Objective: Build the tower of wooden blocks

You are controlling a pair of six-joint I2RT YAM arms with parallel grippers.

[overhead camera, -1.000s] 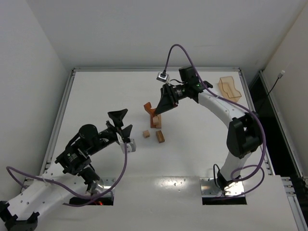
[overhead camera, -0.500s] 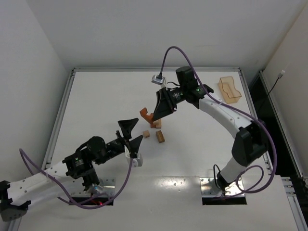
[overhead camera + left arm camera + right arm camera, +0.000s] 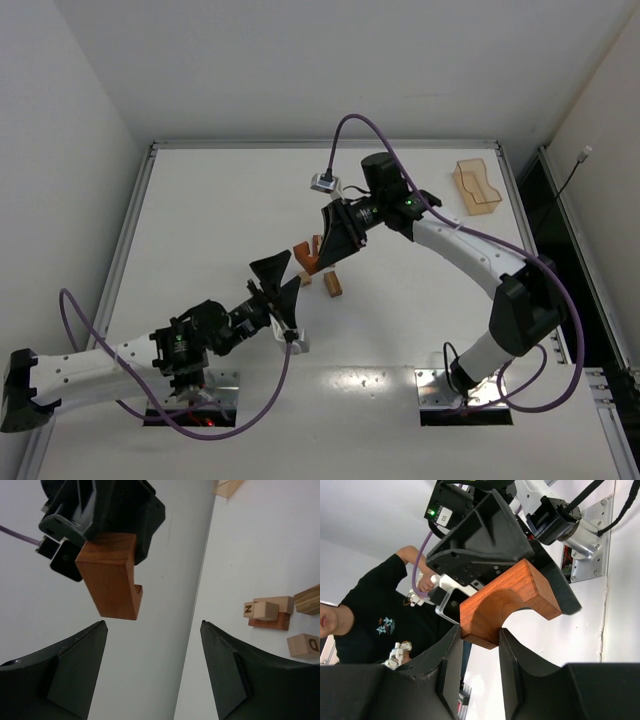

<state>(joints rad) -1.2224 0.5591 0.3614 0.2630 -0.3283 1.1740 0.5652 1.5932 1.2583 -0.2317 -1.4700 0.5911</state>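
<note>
**Wood block tower, early stage, arch piece in the air.** The right gripper is clamped on a reddish-orange wooden arch block, with one finger pressed on each flat face. It holds the block clear above the white table. The left gripper has its fingers spread wide with nothing between them. The arch hangs just beyond its fingertips, nearer one finger than the other, and touches neither.

**Done.** Further ahead of the left gripper and off to one side sits a low stack: a tan block resting on a flat reddish one. A lettered tan cube touches its side.

**Left to do.** A tan wooden bar and a second lettered cube lie loose near the stack, and the arch is not yet placed. By this showing, most of the building remains.

**Views compared.**
- **Left wrist view:** only this view shows the whole stack and the letters on the cubes. In the top view the right gripper and arch partly cover that spot, and only part of the stack and the two loose pieces show.
- **Top view:** only this view shows the whole translucent orange plastic tray, well behind the right gripper, and the two grippers nearly tip to tip.
- **Right wrist view:** only this view shows both fingers bearing on the arch.
</note>
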